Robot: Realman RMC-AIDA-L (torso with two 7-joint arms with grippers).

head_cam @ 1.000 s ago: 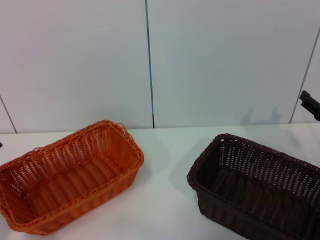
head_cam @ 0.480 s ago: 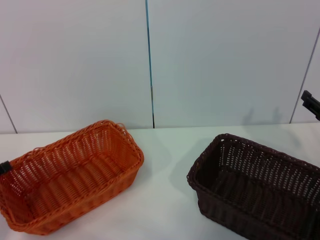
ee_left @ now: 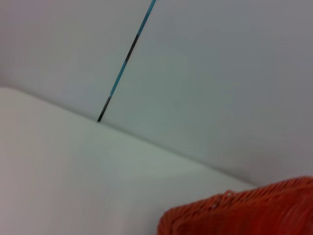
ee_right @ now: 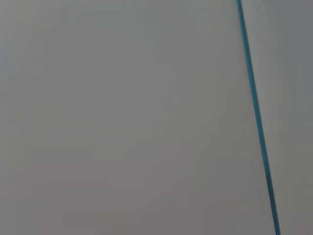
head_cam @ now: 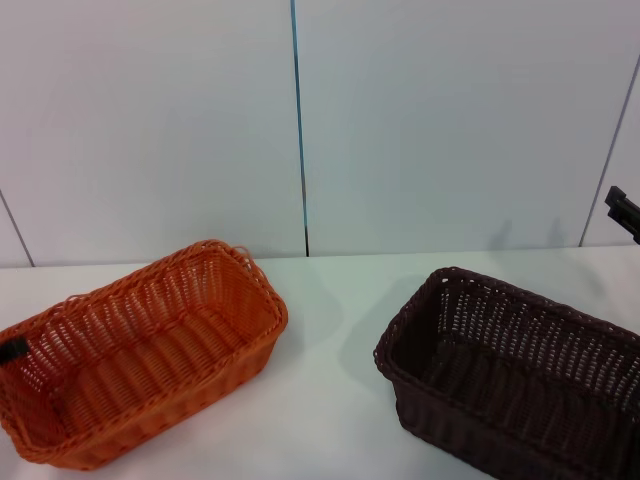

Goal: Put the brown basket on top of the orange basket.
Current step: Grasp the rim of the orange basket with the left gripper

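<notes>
**Two baskets apart, nothing lifted yet**

Nearest, in the lower right of the head view, the brown basket (head_cam: 515, 385) sits on the white table (head_cam: 325, 400), its far corner pointing toward the middle of the frame. In the lower left sits the orange basket (head_cam: 135, 350), angled, open side up and empty (its braided rim also shows at the bottom edge of the left wrist view (ee_left: 244, 210)). The two are well apart, with bare tabletop between them.

At the far left edge, a small dark piece of the left gripper (head_cam: 12, 349) shows over the orange basket's rim; I cannot tell whether its fingers are spread or closed. At the right edge, higher up and farther back, a dark sliver of the right gripper (head_cam: 622, 210) hangs above and beyond the brown basket, touching nothing; its state is equally unclear.

Behind everything stands the pale wall (head_cam: 430, 120) with a blue seam (head_cam: 298, 120).

By my reading, the task is barely begun: grasping, lifting, carrying across and setting the brown basket on the orange one all remain.
</notes>
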